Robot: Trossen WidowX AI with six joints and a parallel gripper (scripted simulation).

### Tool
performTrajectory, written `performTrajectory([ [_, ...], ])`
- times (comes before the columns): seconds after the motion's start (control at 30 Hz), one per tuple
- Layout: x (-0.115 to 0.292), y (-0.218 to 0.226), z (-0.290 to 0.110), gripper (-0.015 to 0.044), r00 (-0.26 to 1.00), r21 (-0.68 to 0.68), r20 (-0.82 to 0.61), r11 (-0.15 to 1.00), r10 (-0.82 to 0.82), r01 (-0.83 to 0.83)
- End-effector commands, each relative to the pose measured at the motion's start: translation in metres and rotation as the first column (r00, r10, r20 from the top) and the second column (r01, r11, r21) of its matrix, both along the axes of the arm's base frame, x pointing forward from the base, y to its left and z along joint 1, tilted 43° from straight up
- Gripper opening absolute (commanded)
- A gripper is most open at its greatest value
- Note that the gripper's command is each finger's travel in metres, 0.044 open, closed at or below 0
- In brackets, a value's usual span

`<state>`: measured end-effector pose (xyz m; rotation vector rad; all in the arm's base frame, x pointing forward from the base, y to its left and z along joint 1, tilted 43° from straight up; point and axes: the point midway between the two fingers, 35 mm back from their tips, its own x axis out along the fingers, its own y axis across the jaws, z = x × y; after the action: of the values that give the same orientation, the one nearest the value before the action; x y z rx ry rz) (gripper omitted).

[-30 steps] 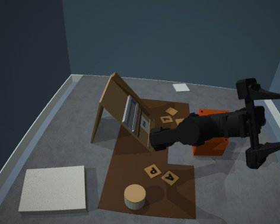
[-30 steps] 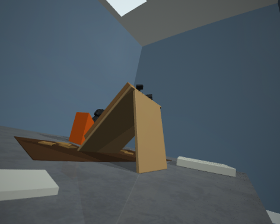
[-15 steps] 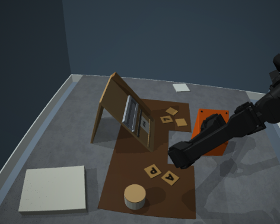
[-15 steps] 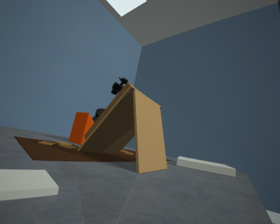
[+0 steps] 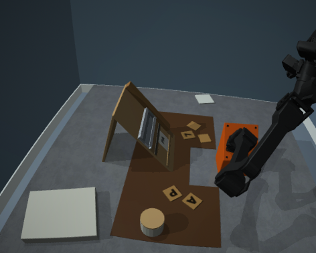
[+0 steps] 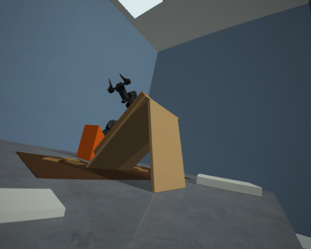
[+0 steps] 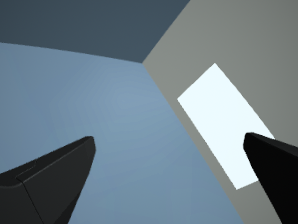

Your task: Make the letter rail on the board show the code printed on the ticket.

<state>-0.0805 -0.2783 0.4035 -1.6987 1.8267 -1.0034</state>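
The sloped wooden board (image 5: 122, 108) (image 6: 167, 148) carries a silver letter rail (image 5: 146, 128); I see no tiles in it. A ticket (image 5: 163, 140) is below the rail, its print too small to read surely. Tiles P (image 5: 172, 193) and A (image 5: 192, 201) lie on the front part of the mat. A tile with an L-like mark (image 5: 188, 134) and two tiles with no visible letter (image 5: 193, 125) (image 5: 204, 138) lie right of the board. My gripper (image 6: 114, 76) (image 7: 169, 142) is open and empty, high above the counter, fingers pointing up, far from tiles and rail.
A brown mat (image 5: 203, 227) (image 6: 35, 168) lies under the tiles. A round container (image 5: 152, 219) stands at its front. A pale slab (image 5: 61, 212) is front left, a small white pad (image 5: 204, 99) at the back. My arm rises by the orange block (image 5: 231, 128) (image 6: 88, 143).
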Motion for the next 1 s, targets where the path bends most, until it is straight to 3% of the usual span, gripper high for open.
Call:
performTrajectory([
  [0.0,0.028,-0.042,-0.058,0.044,0.963,0.118,0.208,0.973,0.17,-0.198],
  [0.2,0.083,-0.073,-0.131,0.044,0.818,0.229,0.494,0.863,0.296,-0.451],
  [0.43,0.155,-0.075,-0.217,0.044,0.589,0.315,0.77,0.656,0.245,-0.686],
  [0.73,0.243,-0.023,-0.319,0.044,0.348,0.359,0.933,0.309,-0.091,-0.881],
  [0.97,0.29,0.056,-0.386,0.044,0.306,0.358,0.827,0.021,-0.472,-0.934],
])
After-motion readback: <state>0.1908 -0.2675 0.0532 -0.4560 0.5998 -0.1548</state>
